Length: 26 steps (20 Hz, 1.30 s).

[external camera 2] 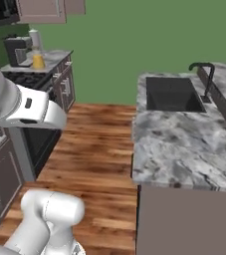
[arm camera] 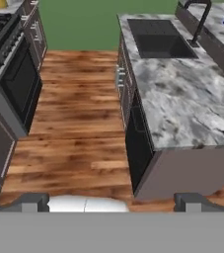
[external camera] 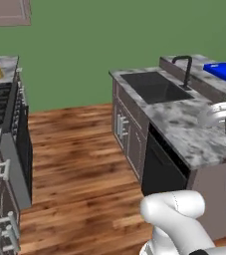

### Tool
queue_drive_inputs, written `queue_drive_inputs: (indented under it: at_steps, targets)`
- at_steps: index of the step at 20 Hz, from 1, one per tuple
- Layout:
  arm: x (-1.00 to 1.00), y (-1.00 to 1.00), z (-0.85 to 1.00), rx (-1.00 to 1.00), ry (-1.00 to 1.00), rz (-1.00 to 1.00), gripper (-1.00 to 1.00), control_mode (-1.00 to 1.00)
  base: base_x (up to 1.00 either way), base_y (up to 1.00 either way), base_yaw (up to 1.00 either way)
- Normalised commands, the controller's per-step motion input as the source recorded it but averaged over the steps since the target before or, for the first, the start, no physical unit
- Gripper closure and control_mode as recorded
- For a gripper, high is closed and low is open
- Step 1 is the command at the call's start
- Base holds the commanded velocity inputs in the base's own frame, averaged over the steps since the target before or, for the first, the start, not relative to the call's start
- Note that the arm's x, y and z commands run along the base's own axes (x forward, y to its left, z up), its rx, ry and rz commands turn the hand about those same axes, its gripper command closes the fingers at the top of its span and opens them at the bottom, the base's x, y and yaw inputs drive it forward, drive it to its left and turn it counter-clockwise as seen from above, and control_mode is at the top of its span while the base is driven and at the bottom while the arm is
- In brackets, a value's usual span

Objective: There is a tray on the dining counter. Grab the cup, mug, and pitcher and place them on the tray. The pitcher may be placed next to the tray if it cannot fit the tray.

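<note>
Down at the bottom of the hand view, the gripper [arm camera: 111, 200] had its two dark finger tips [arm camera: 32, 201] spread as wide as they go, and nothing sat between them. It hung high over the wooden floor [arm camera: 74, 128].

Far back on the dining counter [external camera: 196, 63] lay the blue tray [external camera: 219, 69], cut off by the picture's edge. A yellow thing stood on it, too cropped to name.

Over by the stove [external camera 2: 27, 79], the pitcher [external camera 2: 38, 59] stood on the worktop [external camera 2: 52, 56]. From the left base view it looked like a small yellow blob.

A sink [external camera: 154, 85] with a black tap [external camera: 186, 67] sat in the near counter.
</note>
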Motion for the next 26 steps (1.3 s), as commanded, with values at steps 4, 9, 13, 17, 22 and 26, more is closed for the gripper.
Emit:
queue_drive_inputs:
  at_steps: [4,9,13,17,22,26]
  targets:
    - [0.00,0.00,0.00,0.00,0.00,0.00,-1.00,1.00,0.73,0.78,-0.09]
    - [0.00,0.00,0.00,0.00,0.00,0.00,-1.00,1.00,0.74,0.63,-0.02]
    - [0.00,0.00,0.00,0.00,0.00,0.00,-1.00,1.00,0.82,0.24,0.00]
    - [0.00,0.00,0.00,0.00,0.00,0.00,-1.00,1.00,0.93,0.14,0.00]
    - [0.00,0.00,0.00,0.00,0.00,0.00,-1.00,1.00,0.97,0.19,0.00]
    - [0.00,0.00,0.00,0.00,0.00,0.00,-1.00,1.00,0.91,0.35,0.01]
